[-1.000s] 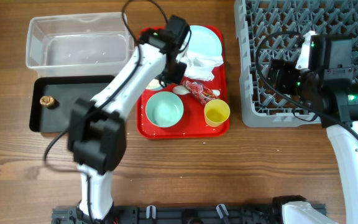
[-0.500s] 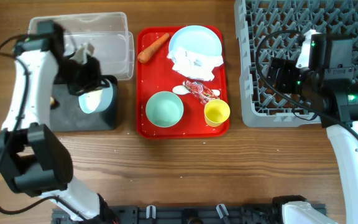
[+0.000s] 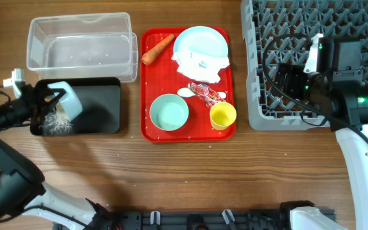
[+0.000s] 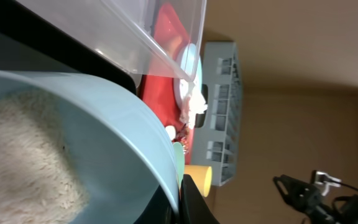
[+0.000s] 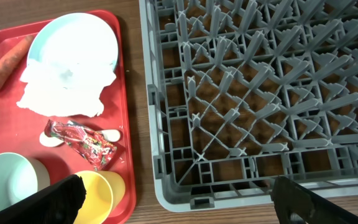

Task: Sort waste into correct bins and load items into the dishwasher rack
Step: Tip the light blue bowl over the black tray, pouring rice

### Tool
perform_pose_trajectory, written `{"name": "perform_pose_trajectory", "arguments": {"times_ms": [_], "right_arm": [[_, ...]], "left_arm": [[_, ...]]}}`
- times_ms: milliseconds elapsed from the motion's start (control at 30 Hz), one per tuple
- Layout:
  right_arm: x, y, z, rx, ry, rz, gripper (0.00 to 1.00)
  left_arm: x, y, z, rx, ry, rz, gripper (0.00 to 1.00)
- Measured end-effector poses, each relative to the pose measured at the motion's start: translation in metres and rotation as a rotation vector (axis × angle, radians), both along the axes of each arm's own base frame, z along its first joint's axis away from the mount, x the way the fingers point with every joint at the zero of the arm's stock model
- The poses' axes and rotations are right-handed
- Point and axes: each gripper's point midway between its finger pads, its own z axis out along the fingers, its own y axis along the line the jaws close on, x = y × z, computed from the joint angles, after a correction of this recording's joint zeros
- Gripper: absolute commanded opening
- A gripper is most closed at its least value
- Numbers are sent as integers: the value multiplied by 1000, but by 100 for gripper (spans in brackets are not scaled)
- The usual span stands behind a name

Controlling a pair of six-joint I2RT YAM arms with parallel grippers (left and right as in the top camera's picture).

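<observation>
Left of the red tray [image 3: 158,80], from overhead, the left gripper [image 3: 43,107] clamps the light blue bowl [image 3: 68,102], tipped over the black tray [image 3: 101,105], where rice [image 3: 57,122] is spilling out in streaks. On the red tray sit the carrot [image 3: 157,50], tissue [image 3: 200,65], wrapper [image 3: 203,91], plate [image 3: 202,39], mint-green bowl [image 3: 168,112] and yellow cup [image 3: 223,115]. The dishwasher rack [image 3: 280,25], right of the red tray, looks empty, so most of the job seems undone.

Through the left wrist camera, rice [image 4: 23,155] shows inside the bowl [image 4: 104,124], which is hidden from above.

Through the right wrist camera, the right gripper [image 5: 179,202] hangs with its jaws wide apart over the rack's [image 5: 260,93] near corner.

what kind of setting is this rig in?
Likely a lab tabletop mock-up of kitchen cleanup, not a real kitchen: a grey dishwasher rack sits directly on a wooden table, beside a loaded red tray.
</observation>
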Motion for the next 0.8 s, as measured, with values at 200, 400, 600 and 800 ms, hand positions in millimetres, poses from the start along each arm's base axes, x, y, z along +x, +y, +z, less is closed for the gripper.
{"name": "perform_pose_trajectory", "arguments": {"times_ms": [200,400,600,800], "right_arm": [[0,0,0,0,1,0,100],[-1,0,0,0,3,0,100],[-1,0,0,0,3,0,100],[-1,0,-1,0,4,0,100]], "left_arm": [[15,0,-1,-171,-86,38,4],[14,-5,28,-365,-95,93,4],[12,-7,33,-420,-57,110,4],[11,-7,33,-425,-50,111,4]]}}
